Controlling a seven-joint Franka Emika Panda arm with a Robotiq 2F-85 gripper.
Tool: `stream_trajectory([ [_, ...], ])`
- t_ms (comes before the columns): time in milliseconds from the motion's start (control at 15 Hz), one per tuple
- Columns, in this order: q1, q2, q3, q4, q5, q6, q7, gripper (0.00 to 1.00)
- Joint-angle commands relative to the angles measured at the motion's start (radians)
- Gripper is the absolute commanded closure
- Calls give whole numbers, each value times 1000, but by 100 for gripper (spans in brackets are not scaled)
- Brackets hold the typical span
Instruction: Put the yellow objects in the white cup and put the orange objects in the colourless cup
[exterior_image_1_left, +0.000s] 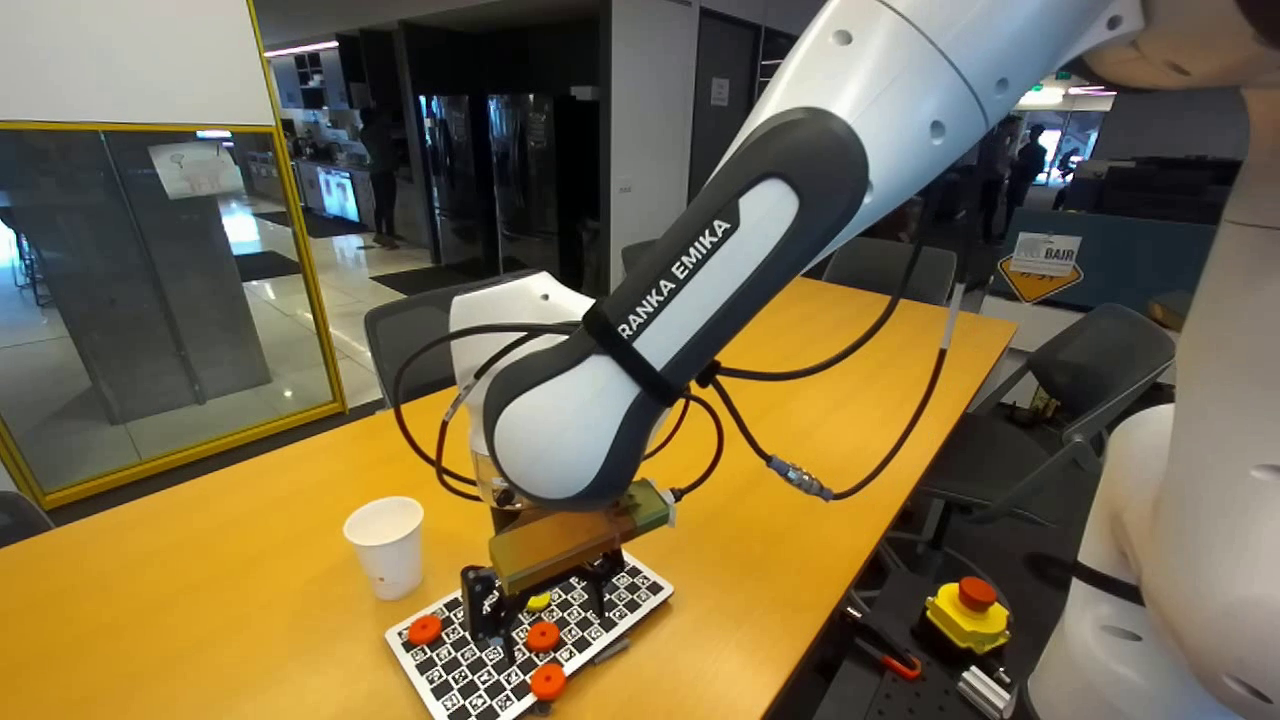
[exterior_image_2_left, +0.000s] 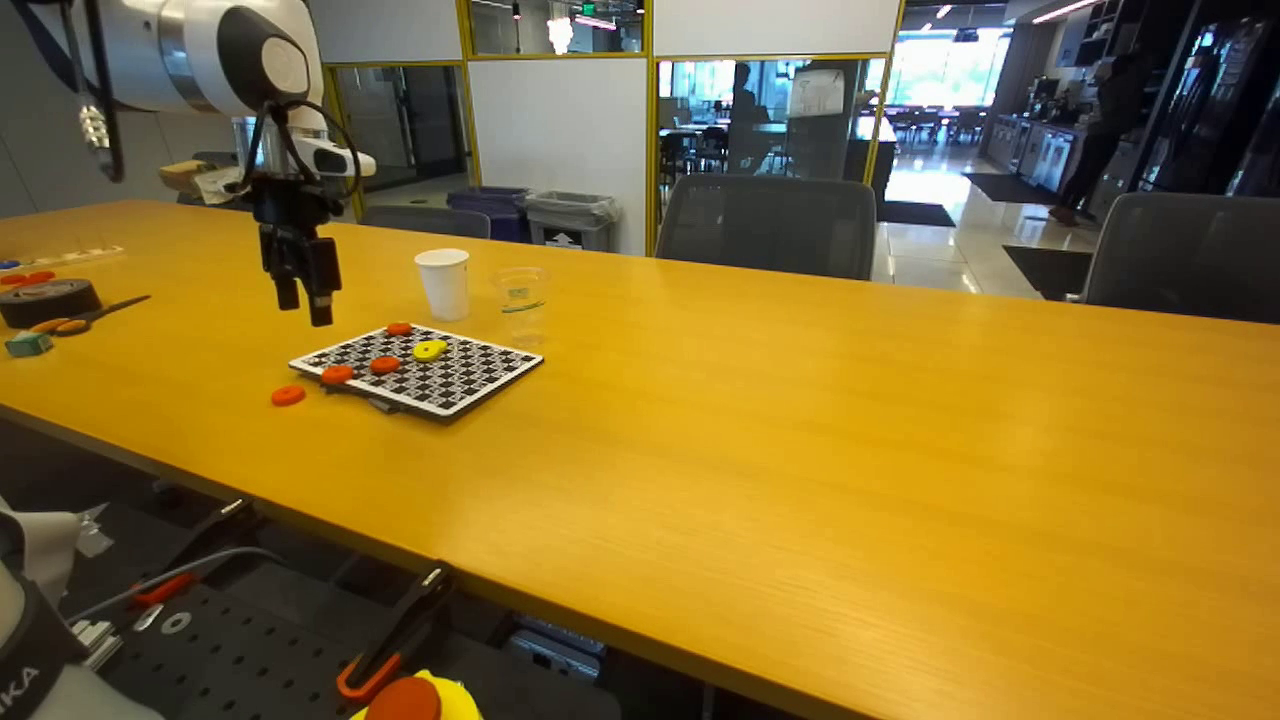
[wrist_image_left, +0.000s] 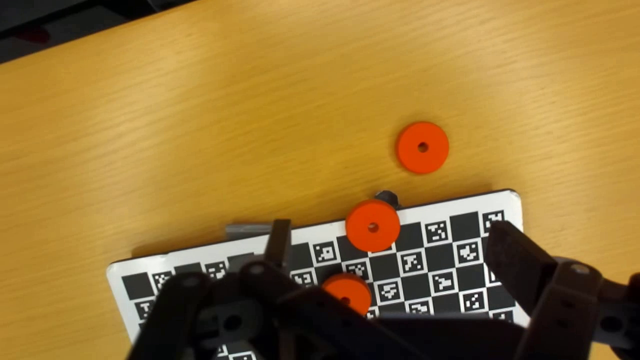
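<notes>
Foremost in the wrist view, the gripper (wrist_image_left: 390, 230) hung with its black fingers (wrist_image_left: 520, 262) spread wide apart, low in the frame, and nothing clamped between them; such a spread presumably left room to close around one small piece. Beneath, right of centre, an orange disc (wrist_image_left: 422, 148) lay on the table (wrist_image_left: 225, 125), another orange disc (wrist_image_left: 373, 226) slightly overhung the edge of the patterned board (wrist_image_left: 432, 255), and a third orange disc (wrist_image_left: 348, 292) was partly hidden by the gripper; these probably offered the handiest first grasps. Left of centre in an exterior view, a fourth orange disc (exterior_image_2_left: 399, 328) and a yellow shape (exterior_image_2_left: 430, 350), perhaps more than one piece, rested on the board, itself likely serving as a mere platform for the pieces. Just past its far edge stood the white cup (exterior_image_2_left: 443, 285) and, to its right in the frame, the colourless cup (exterior_image_2_left: 521, 308), both mouth up, apparently paired there so that sorting by colour needed only short carries; the floor of the white cup could not be seen. Farthest, a dark grey chair (exterior_image_2_left: 765, 225) stood behind the table at upper centre.
</notes>
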Motion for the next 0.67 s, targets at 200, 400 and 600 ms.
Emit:
stream_trajectory([
  [200,40,123,-79,81,-100,113,68,0],
  [400,47,161,-107,77,-91,183,65,0],
  [600,56,191,-135,74,-92,222,65,0],
])
